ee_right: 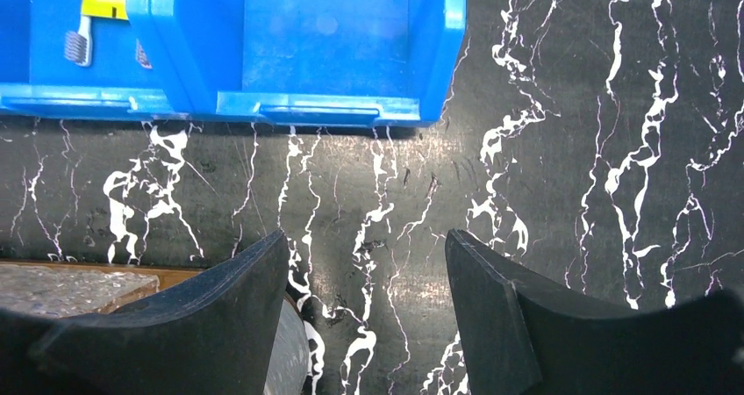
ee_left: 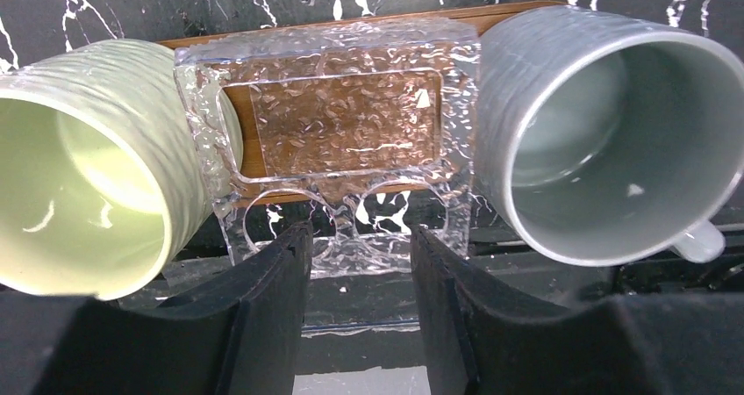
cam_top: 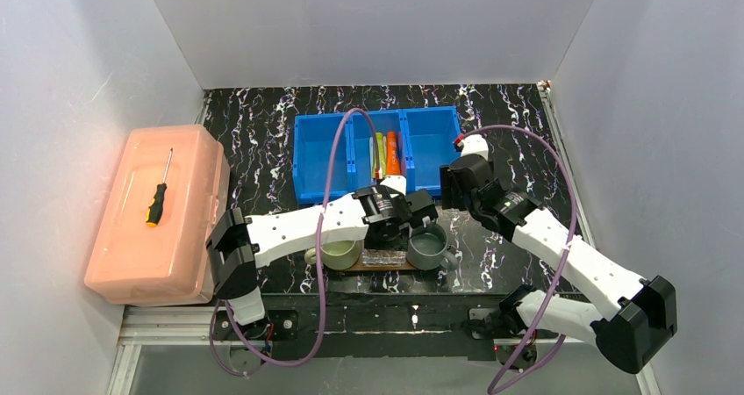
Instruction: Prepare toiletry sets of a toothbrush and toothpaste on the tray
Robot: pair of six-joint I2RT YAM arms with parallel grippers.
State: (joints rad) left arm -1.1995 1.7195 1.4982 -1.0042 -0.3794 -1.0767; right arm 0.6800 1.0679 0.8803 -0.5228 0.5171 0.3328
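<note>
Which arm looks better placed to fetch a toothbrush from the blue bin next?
Probably the right. The right fingers, open, hover just before the blue bin holding a toothbrush. The left fingers are down at the clear holder on the tray, farther from it.

There are two mugs (cam_top: 340, 253) (cam_top: 430, 247), two tubes (cam_top: 379, 152) (cam_top: 392, 154), one tray (ee_left: 518, 10), one holder (ee_left: 342, 123), one bin (cam_top: 320, 162), one box (cam_top: 158, 237), one screwdriver (cam_top: 158, 193).
</note>
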